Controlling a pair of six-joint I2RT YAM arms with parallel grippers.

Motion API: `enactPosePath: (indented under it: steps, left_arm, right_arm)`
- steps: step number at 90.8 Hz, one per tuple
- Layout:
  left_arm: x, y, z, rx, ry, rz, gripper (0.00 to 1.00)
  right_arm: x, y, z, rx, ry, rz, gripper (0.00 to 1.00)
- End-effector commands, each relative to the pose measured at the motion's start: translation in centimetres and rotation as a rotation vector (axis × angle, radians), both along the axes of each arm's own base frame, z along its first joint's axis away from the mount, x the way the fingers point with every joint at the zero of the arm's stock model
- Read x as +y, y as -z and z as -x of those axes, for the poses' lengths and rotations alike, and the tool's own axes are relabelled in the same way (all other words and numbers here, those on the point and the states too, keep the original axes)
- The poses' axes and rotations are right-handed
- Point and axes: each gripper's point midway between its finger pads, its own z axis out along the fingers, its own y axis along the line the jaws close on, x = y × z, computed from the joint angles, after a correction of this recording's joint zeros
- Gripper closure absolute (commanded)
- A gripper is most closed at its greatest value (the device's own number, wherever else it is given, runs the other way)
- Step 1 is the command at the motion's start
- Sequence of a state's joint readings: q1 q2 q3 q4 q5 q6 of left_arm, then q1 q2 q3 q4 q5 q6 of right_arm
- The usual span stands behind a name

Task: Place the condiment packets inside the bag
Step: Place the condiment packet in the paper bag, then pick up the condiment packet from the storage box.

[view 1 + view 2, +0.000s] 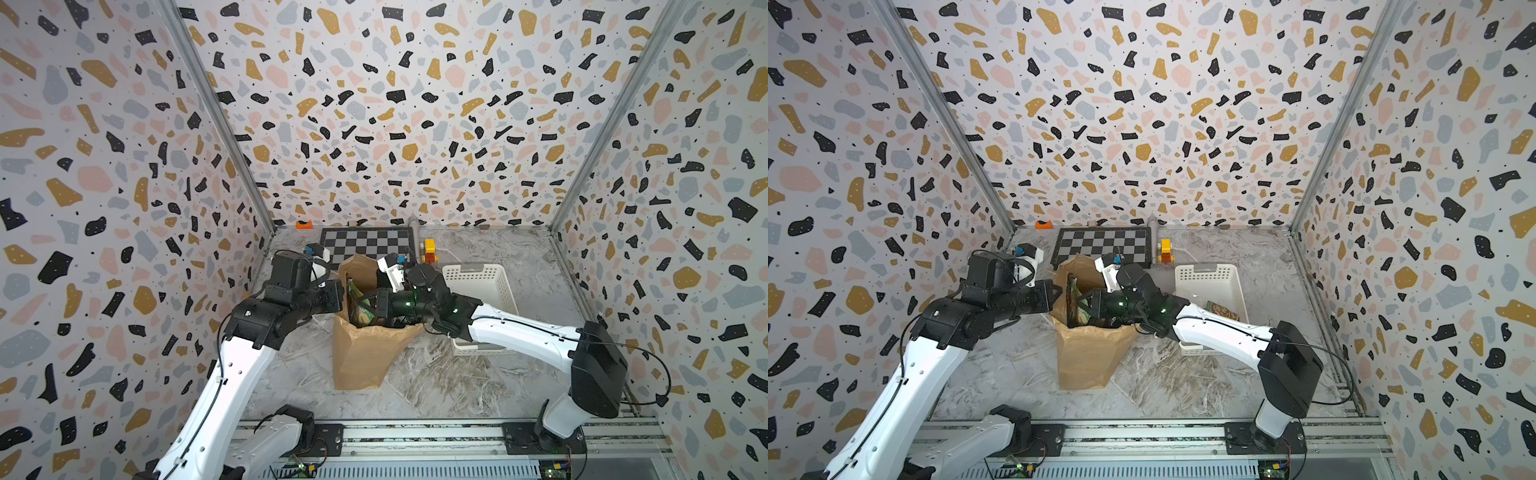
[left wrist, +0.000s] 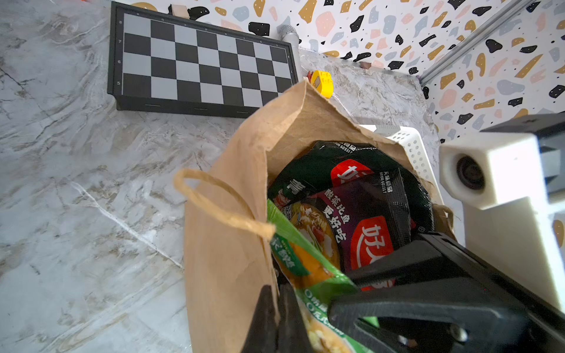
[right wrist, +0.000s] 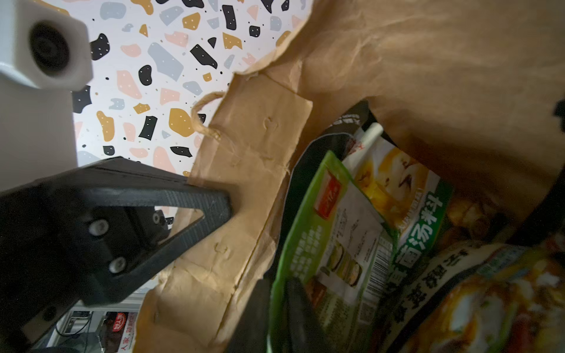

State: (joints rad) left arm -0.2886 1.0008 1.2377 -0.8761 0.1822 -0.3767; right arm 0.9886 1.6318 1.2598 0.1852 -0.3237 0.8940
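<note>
Several condiment packets (image 2: 360,207) stand inside the kraft paper bag (image 1: 360,357), whose rim the left gripper (image 2: 276,324) pinches on one side. The right gripper (image 3: 279,318) straddles an edge of the green packet (image 3: 330,244); gripping or released, I cannot tell. Let go low, then withdraw straight up, clear of the paper.

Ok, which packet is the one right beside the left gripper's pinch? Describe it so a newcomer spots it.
Find the brown paper bag standing in front of the chessboard. Inside, right beside the wall that the left gripper pinches, is the green packet. Its bright green trim and orange-yellow contents set it apart from the dark-green packet and the black-purple packet next to it.
</note>
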Motion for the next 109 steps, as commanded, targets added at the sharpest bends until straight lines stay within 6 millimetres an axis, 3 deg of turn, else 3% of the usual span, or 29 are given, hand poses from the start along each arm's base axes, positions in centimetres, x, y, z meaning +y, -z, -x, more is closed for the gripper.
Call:
enactPosePath:
  steps: [1,7,14,17,26,41,49,59,82,109]
  left_arm:
    - [-0.4,-0.8,-0.1,-0.030,0.026,0.006,1.00]
    - [-0.4,-0.8,-0.2,-0.031,0.028,0.007,1.00]
    - [-0.5,-0.8,-0.2,-0.031,0.030,0.008,1.00]
    - [-0.5,-0.8,-0.2,-0.030,0.032,0.009,1.00]
    - [-0.7,-0.8,-0.3,-0.029,0.035,0.013,1.00]
    - [-0.7,-0.7,-0.3,-0.029,0.038,0.012,1.00]
    - [-0.7,-0.5,-0.3,-0.025,0.037,0.011,1.00]
    - [-0.8,-0.3,-0.3,-0.019,0.040,0.019,1.00]
    - [-1.1,0.2,-0.5,0.001,0.050,0.023,1.00]
    - [-1.1,0.5,-0.5,0.006,0.055,0.015,1.00]
  right_arm:
    - [-2.8,-3.2,0.0,-0.138,0.051,0.039,0.66]
    - [-4.8,-4.4,0.0,-0.235,0.079,0.098,0.55]
    - [-8.1,-4.1,0.0,-0.323,0.127,0.234,0.43]
    - [-9.9,-4.5,0.1,-0.369,0.160,0.278,0.39]
    - [-16.5,-3.5,-1.0,-0.462,0.325,0.481,0.31]
    - [-28.0,2.5,-2.5,-0.372,0.532,0.860,0.21]
    - [-31.6,5.9,-2.7,-0.308,0.566,1.006,0.16]
    - [-32.8,9.9,-2.9,-0.233,0.532,1.124,0.12]
    - [-32.2,16.9,-4.3,-0.111,0.434,1.283,0.10]
    - [-33.2,20.2,-6.1,-0.032,0.459,1.292,0.39]
